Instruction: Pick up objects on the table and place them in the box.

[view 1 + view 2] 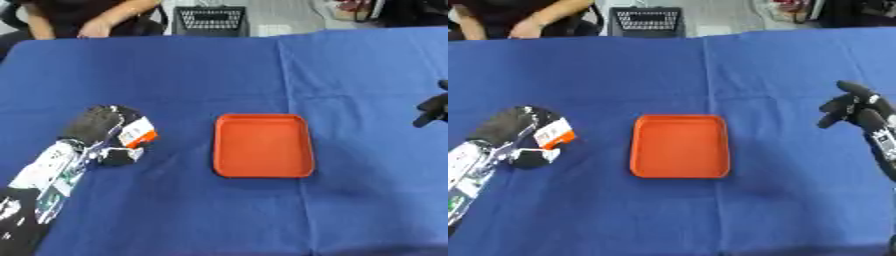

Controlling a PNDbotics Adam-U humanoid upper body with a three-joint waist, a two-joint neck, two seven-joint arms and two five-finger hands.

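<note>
An orange-red tray (262, 146), shallow with nothing in it, lies in the middle of the blue tablecloth. My left hand (98, 126) is left of the tray, just above the cloth, its fingers curled round a small white and orange packet (136, 134). The packet's orange end points toward the tray, about a hand's width away from it. My right hand (852, 107) hovers at the far right, well clear of the tray, with relaxed fingers and nothing in it. No other loose object shows on the cloth.
A black mesh basket (208, 21) stands beyond the table's far edge. A person's arms (96, 22) rest at the far left edge, touching none of the task's things. Blue cloth (175, 75) covers the whole table.
</note>
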